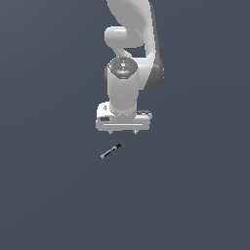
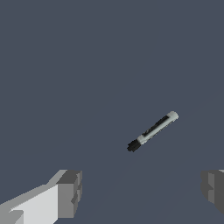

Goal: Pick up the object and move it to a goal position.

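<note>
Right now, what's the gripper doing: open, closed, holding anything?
Gripper: open and empty; the small grey pen-like stick with a black end lies apart from its fingers.

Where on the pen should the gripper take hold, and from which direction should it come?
Grip the pen at mid-shaft, on the grey part, coming straight down from above. It lies flat and slanted on the bare floor, so only its long sides can be pinched. The gripper is open, with nothing between its fingers; turning the wrist so the fingers close across the shaft looks safest.
</note>
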{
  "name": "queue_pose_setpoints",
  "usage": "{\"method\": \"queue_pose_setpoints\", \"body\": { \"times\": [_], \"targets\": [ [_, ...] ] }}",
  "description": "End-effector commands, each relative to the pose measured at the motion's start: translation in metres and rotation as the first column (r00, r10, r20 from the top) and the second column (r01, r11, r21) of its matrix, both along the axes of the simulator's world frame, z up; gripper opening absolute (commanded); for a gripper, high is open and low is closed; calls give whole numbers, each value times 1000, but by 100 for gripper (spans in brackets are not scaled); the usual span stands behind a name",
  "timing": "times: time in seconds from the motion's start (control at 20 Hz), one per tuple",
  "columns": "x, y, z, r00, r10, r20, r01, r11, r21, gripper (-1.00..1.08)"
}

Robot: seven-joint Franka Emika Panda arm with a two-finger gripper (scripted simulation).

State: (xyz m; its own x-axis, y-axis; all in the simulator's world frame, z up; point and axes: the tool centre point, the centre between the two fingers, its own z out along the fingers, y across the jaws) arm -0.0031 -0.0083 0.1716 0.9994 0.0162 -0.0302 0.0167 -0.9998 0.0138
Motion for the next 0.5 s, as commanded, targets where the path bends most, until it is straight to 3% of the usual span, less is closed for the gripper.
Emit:
{"method": "queue_pose_setpoints", "body": {
  "times": [0.0,0.45],
  "targets": [
    [0,0,0,1000,0,0,0,1000,0,100],
    [8,-11,16,1000,-5,30,5,1000,12,100]
  ]
}}
